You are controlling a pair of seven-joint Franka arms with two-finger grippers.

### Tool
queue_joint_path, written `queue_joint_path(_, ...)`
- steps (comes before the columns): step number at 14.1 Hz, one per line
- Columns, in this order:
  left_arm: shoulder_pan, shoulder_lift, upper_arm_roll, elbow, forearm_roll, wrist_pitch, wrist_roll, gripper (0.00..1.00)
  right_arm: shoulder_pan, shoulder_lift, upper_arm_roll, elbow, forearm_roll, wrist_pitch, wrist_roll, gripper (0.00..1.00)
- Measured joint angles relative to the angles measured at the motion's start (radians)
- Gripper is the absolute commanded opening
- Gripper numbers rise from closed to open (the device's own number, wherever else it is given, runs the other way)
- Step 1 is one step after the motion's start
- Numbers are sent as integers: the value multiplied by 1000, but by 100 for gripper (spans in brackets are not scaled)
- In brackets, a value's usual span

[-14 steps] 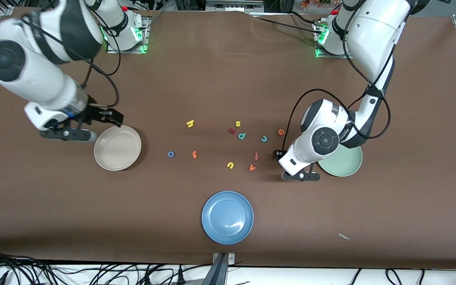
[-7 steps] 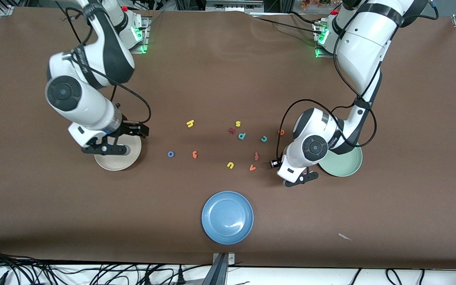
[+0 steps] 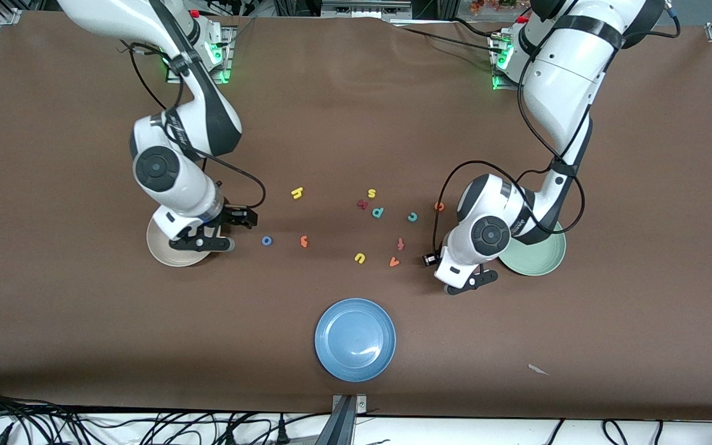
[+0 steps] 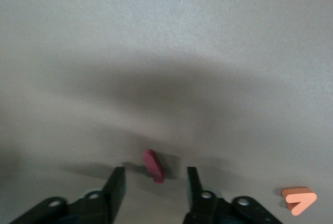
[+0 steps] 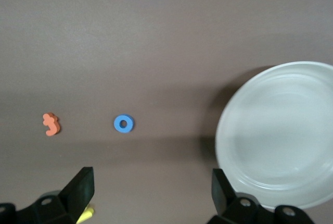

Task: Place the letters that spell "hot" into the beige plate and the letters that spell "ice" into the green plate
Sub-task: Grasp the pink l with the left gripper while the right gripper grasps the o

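On the brown bench [image 3: 356, 111], the left hand [image 4: 155, 182] narrows around the dark red i [image 4: 154, 165], unlifted, while the wide-open right hand [image 3: 207, 243] has swung over the beige plate [image 3: 161, 250].

You get three cameras. The front one sits high, across the table [image 3: 343, 111] from the arms' bases at 12 o'clock, looking steeply down and wide enough to take in all three plates and the scattered letters. The left wrist camera looks past its own fingers [image 4: 117, 187] from very near the tabletop; it shares with the front view only the dark red letter [image 4: 154, 165] and the orange v [image 4: 299, 201]. The right wrist camera hangs higher, facing down; it shares the beige plate [image 5: 234, 130], the blue o [image 5: 124, 124] and the orange letter beside it [image 5: 51, 124].
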Motion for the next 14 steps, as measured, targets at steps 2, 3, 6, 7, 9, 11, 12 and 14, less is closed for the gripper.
queue_joint_path(2, -2, 5, 0, 0, 0, 35, -13, 28, 27, 35, 0, -1, 0, 60, 50, 100)
queue_joint_path(3, -1, 8, 3, 0, 0, 48, -25, 21, 37, 53, 0, -1, 0, 93, 66, 100)
queue_joint_path(6, 4, 11, 11, 0, 0, 59, -37, 4, 46, 103, 0, -1, 0, 171, 94, 100)
queue_joint_path(7, 6, 11, 11, 0, 0, 60, -38, 0, 46, 118, 0, -1, 0, 191, 97, 100)
queue_joint_path(9, 7, 11, 11, 0, 0, 61, -40, 0, 45, 142, -2, 1, 0, 216, 100, 100)
queue_joint_path(11, 7, 11, 11, 0, 0, 62, -40, 0, 45, 154, -2, 6, 0, 221, 102, 99)
queue_joint_path(12, 7, 11, 11, 0, 0, 63, -40, 0, 46, 158, -2, 6, 0, 221, 102, 97)
queue_joint_path(14, 5, 11, 11, 0, 0, 64, -40, 0, 45, 173, -2, 10, 0, 221, 103, 95)
